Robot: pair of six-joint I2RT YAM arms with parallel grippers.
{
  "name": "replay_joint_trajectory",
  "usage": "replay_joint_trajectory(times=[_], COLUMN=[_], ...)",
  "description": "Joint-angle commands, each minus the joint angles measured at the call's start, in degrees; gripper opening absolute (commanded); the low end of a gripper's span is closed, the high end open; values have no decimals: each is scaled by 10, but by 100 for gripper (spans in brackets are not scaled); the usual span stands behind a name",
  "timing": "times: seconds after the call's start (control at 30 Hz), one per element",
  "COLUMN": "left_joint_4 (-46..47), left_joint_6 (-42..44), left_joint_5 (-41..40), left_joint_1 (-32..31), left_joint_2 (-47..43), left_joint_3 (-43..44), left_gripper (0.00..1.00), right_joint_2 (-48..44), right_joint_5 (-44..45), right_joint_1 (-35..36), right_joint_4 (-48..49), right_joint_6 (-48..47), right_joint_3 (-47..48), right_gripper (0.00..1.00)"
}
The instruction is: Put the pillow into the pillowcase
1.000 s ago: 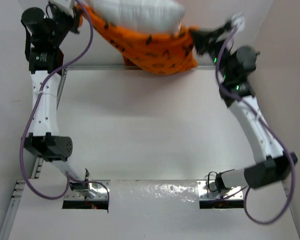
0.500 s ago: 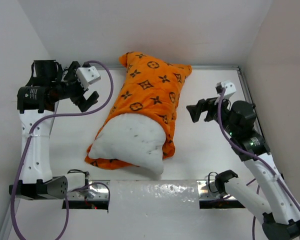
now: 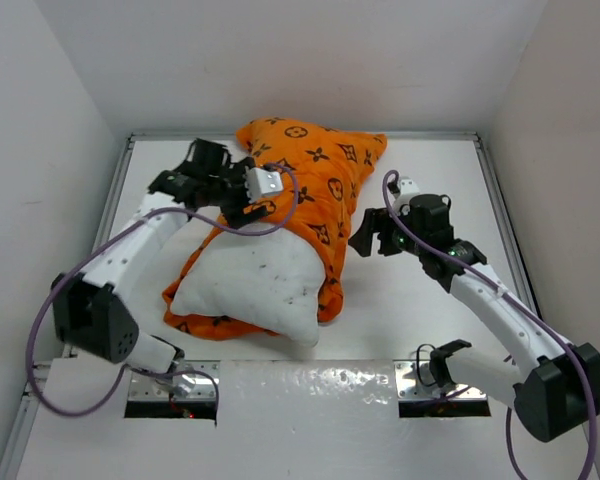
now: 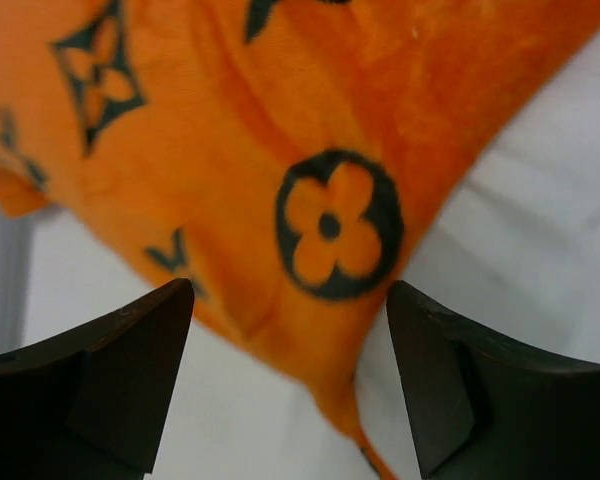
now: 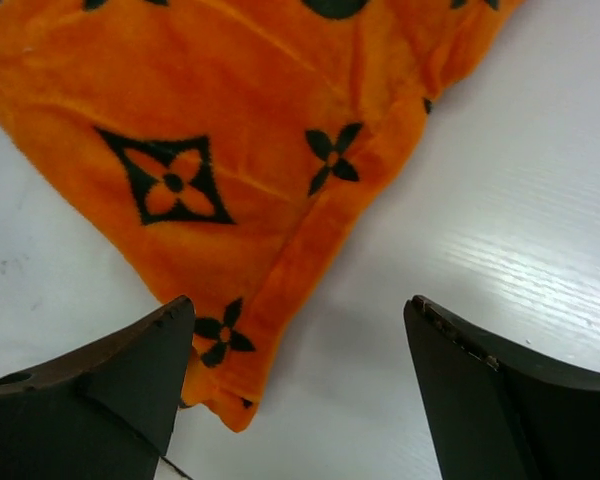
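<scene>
The pillow lies half inside the pillowcase on the tabletop, its white end bulging from the case's near mouth. The left end effector hovers wide open and empty over the case's left edge. The right end effector, likewise spread and empty, hangs over its right edge. The likely risk is pinching fleece and stuffing together, which would drag both instead of sliding the case on.

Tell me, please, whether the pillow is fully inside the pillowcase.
Only partly: the pillow shows its white near end outside the pillowcase, which covers the rest.
</scene>
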Motion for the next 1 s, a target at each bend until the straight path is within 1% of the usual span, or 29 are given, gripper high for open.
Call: replay_joint_trajectory(times=[0.0, 0.03, 0.1, 0.13, 0.27, 0.3, 0.33, 0.4, 0.43, 0.47, 0.5, 0.57, 0.6, 0.63, 0.67, 0.7, 0.77, 0.8, 0.83, 0.87, 0.9, 0.93, 0.97], left_joint_4=[149, 182, 208, 212, 162, 148, 112, 84, 75, 84, 94, 142, 166, 173, 179, 173, 143, 115, 103, 94, 79, 72, 64], left_joint_6=[-33, -61, -84, -86, -33, -18, 17, 47, 61, 55, 47, 11, -28, -57, -89, -141, -159, -164, -165, -167, -174, -178, -185], left_joint_5=[-58, -64, -79, -72, -33, -19, 15, 39, 51, 48, 44, 7, -3, -24, -37, -53, -72, -73, -74, -73, -71, -61, -57], left_joint_1=[-24, -27, -31, -34, -49, -50, -50, -51, -53, -56, -60, -76, -80, -81, -81, -81, -78, -76, -75, -75, -75, -75, -75], left_joint_2=[44, 55, 86, 93, 102, 99, 94, 76, 70, 61, 59, 63, 67, 71, 81, 87, 104, 107, 106, 100, 96, 88, 87], left_joint_3=[-3, 2, 13, 13, -5, -15, -18, -30, -35, -43, -55, -63, -51, -35, 15, 47, 112, 161, 173, 181, 180, 176, 173], left_gripper=[77, 77, 72, 72, 70, 71, 73, 76, 76, 76, 64, 47, 28, 17, 2, 0, 0, 0, 0, 0, 0, 0, 0], right_joint_2=[-1, -3, -11, -13, -13, -12, -10, 1, 9, 17, 38, 62, 87, 99, 111, 133, 148, 155, 170, 182, 196, 233, 254], right_joint_5=[-39, -36, -17, -13, -13, -9, -6, 5, 16, 21, 23, 35, 41, 56, 60, 61, 45, 37, 31, 29, 31, 38, 77], right_joint_1=[23, 30, 48, 57, 75, 80, 94, 110, 130, 142, 154, 195, 224, 237, 252, 276, 288, 293, 293, 293, 293, 292, 290], right_joint_4=[67, 61, 47, 43, 25, 23, 18, 8, 3, 0, -3, 3, 14, 18, 31, 31, 84, 100, 116, 153, 172, 186, 207], right_joint_6=[18, 13, 1, -5, -10, -13, -23, -35, -46, -52, -59, -76, -82, -95, -102, -113, -115, -110, -106, -105, -104, -89, -72], right_joint_3=[20, 19, 15, 13, 10, 12, 15, 31, 38, 46, 58, 68, 78, 85, 97, 97, 106, 105, 102, 91, 85, 81, 81], right_gripper=[84, 85, 85, 85, 87, 87, 87, 87, 87, 85, 84, 81, 78, 74, 69, 60, 52, 49, 47, 45, 39, 12, 0])
